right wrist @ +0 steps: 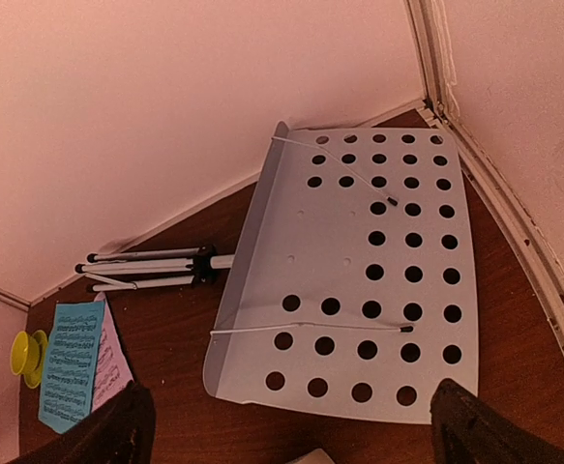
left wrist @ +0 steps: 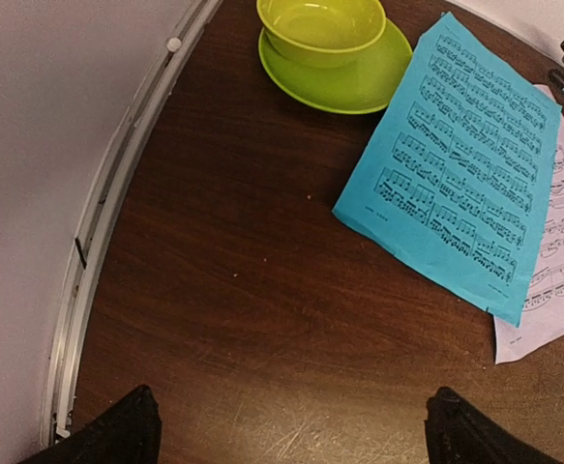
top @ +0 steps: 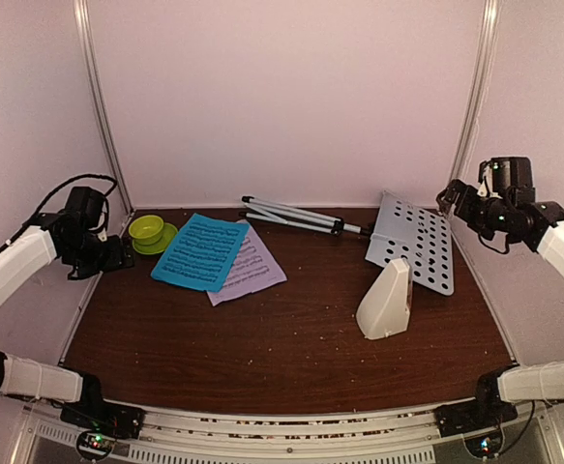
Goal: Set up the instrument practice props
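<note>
1. Left hand (left wrist: 291, 437): raised over the left edge of the dark brown wooden bench (top: 262, 348). Its fingers are spread wide with nothing between them.
2. Lime-green plastic bowl (top: 147, 228): sits in a matching lime-green saucer (top: 161, 243) at the far-left corner, just beside the left hand.
3. Cyan sheet-music page (top: 201, 251): lies flat, left of centre toward the far edge. Its far-left corner is just beside the saucer, and it overlaps the page listed next.
4. Lilac sheet-music page (top: 254, 268): lies flat, its left part under the cyan page.
5. Silver folded tripod (top: 291, 215): lies on its side along the far edge at centre. Its tube runs right to the plate listed next.
6. White perforated metal music-stand plate (top: 415, 242): lies face up at the far-right corner, not erected.
7. Small cream pyramid metronome (top: 386, 300): stands upright right of centre, just beside the plate's near edge. It does not touch the plate.
8. Right hand (right wrist: 296, 432): raised over the far-right corner above the plate. Its fingers are fully apart and hold nothing.
</note>
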`<state>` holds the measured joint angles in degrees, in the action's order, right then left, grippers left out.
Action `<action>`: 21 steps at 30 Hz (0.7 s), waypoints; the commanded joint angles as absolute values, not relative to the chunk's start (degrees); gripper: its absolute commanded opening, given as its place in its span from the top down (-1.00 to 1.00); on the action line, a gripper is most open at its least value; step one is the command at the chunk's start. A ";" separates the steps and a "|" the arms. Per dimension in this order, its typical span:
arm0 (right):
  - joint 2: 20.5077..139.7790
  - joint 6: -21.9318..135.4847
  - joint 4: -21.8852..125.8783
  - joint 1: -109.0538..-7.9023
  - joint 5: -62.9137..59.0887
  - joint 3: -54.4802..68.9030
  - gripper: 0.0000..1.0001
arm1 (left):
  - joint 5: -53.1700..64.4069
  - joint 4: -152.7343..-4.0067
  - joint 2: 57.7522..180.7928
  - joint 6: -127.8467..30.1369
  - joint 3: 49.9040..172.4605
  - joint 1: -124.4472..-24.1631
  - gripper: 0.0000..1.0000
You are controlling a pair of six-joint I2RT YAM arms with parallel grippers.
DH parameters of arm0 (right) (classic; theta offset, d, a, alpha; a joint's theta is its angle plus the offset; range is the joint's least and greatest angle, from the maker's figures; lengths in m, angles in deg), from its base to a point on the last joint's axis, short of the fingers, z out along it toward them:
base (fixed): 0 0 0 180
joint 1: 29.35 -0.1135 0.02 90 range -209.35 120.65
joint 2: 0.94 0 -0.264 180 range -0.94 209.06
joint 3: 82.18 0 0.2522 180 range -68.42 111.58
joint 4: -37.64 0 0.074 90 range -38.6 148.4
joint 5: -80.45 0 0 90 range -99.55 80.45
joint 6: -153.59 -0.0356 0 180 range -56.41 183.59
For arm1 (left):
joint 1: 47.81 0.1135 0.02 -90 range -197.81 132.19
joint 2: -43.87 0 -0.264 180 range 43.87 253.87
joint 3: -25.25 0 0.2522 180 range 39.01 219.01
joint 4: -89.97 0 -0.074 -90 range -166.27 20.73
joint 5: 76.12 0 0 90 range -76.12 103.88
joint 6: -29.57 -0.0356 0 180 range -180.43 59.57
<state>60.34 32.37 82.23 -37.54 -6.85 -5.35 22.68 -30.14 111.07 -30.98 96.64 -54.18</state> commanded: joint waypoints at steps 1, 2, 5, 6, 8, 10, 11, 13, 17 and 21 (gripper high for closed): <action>66.73 32.30 84.41 -36.52 -7.99 2.38 -1.00 | 22.58 -34.23 114.06 -28.14 97.41 -54.38 -0.96; 68.47 31.83 85.00 -36.43 -7.98 4.27 -1.00 | 22.75 -34.16 114.98 -27.79 97.86 -54.40 -0.96; 73.56 30.70 86.57 -36.39 -7.70 9.82 -1.00 | 21.90 -33.11 118.28 -27.93 100.17 -54.48 -0.96; 75.05 30.59 87.09 -36.60 -7.75 11.58 -1.00 | 21.86 -32.34 119.39 -27.88 101.04 -54.49 -0.96; 77.95 30.33 87.69 -36.82 -7.77 14.86 -1.00 | 21.57 -31.59 121.29 -28.02 102.58 -54.48 -0.96; 80.83 30.04 88.25 -37.11 -7.60 18.01 -1.00 | 21.29 -32.01 122.15 -27.88 103.43 -54.53 -0.96; 82.37 29.79 88.85 -37.26 -7.84 19.65 -1.00 | 20.94 -32.48 122.23 -27.85 103.62 -54.54 -0.96; 85.47 29.47 90.51 -37.82 -8.39 23.23 -1.00 | 19.94 -33.59 121.87 -27.70 103.55 -54.55 -0.95; 93.41 29.31 95.36 -39.36 -9.24 32.38 -1.00 | 17.76 -37.15 119.87 -27.08 101.79 -54.54 -0.95; 100.14 29.82 100.05 -41.20 -12.44 39.59 -1.00 | 15.27 -41.21 117.27 -26.82 99.41 -54.56 -0.96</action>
<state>95.53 29.96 93.31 -39.29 -8.43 33.86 18.66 -34.95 120.60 -27.73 101.03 -54.35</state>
